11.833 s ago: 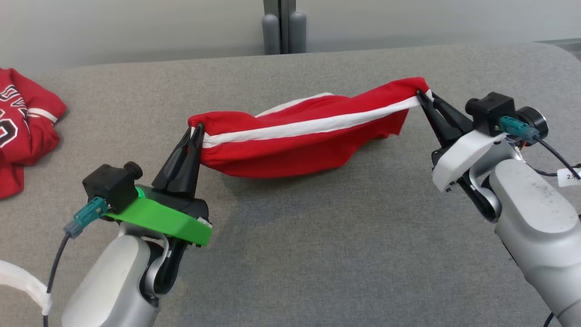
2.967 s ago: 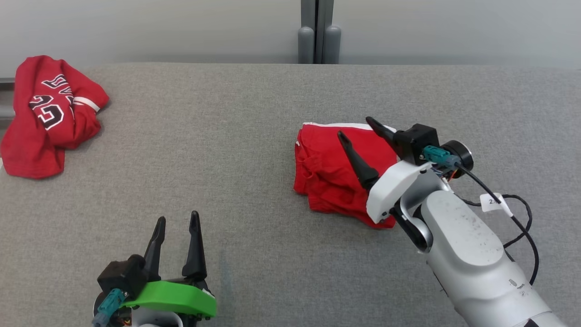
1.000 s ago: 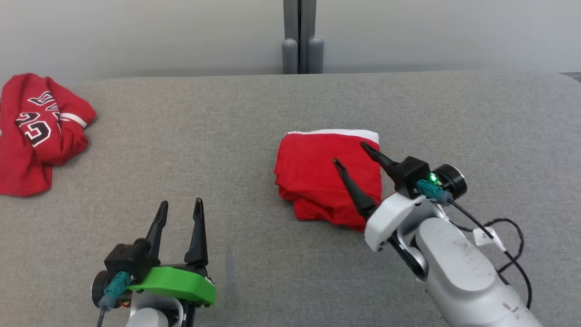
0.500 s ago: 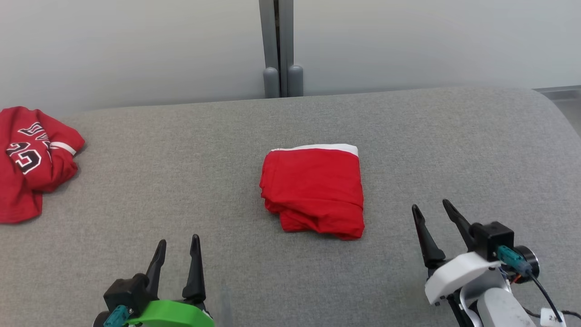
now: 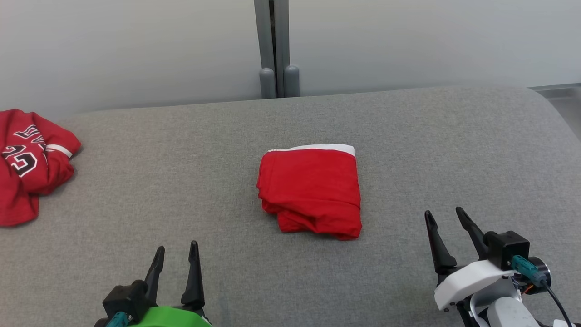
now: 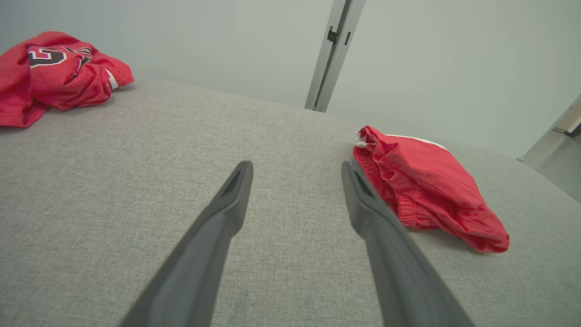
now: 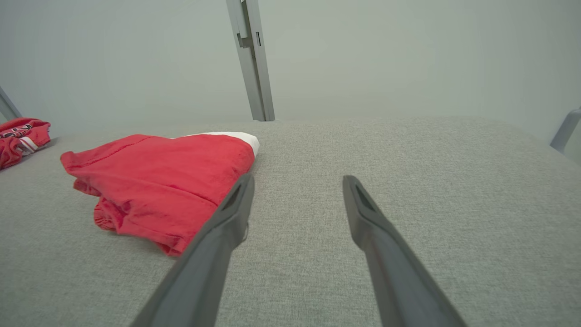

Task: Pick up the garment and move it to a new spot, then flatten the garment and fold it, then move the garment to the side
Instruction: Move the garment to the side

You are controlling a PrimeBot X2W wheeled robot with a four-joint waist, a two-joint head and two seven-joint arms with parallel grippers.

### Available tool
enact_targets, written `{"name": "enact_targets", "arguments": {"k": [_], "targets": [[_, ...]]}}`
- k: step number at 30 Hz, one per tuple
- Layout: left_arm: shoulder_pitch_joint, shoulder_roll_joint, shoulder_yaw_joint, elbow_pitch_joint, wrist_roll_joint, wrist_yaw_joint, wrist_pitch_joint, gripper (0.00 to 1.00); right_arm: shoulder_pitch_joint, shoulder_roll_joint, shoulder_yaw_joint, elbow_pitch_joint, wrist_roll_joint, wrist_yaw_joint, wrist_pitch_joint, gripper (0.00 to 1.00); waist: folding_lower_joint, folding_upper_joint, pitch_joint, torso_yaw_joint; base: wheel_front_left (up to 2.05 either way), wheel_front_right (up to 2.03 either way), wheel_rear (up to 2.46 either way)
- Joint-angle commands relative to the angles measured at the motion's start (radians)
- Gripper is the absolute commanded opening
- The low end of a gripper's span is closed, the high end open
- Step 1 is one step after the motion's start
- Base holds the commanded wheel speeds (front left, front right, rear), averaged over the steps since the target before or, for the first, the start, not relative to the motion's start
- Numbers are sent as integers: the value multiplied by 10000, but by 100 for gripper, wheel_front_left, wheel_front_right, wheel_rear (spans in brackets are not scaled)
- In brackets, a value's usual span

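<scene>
The garment (image 5: 311, 190), red with a white band along its far edge, lies folded into a compact rectangle at the middle of the grey table (image 5: 181, 159). It also shows in the left wrist view (image 6: 422, 181) and the right wrist view (image 7: 163, 181). My left gripper (image 5: 176, 252) sits at the lower left, open and empty, well short of the garment. My right gripper (image 5: 444, 215) stands at the lower right, open and empty, to the right of the garment and nearer to me. Both grippers' fingers (image 6: 227, 204) (image 7: 363, 209) hover over bare fabric.
A second red garment with black and white lettering (image 5: 27, 163) lies crumpled at the table's far left edge. A grey post (image 5: 273, 45) rises behind the table against a pale wall. The table's right end (image 5: 544, 109) curves away.
My right gripper has drawn back off the folded garment to the lower right, leaving it lying on the table. The camera has tilted, shifting the whole view. The left gripper has opened.
</scene>
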Motion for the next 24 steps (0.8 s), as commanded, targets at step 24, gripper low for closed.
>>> {"name": "enact_targets", "arguments": {"k": [24], "targets": [[-41, 28, -83, -183, -10, 121, 1, 100, -1879, -35, 345, 484, -840, -11, 925, 100, 0, -1, 105, 461, 0, 0, 0]]}}
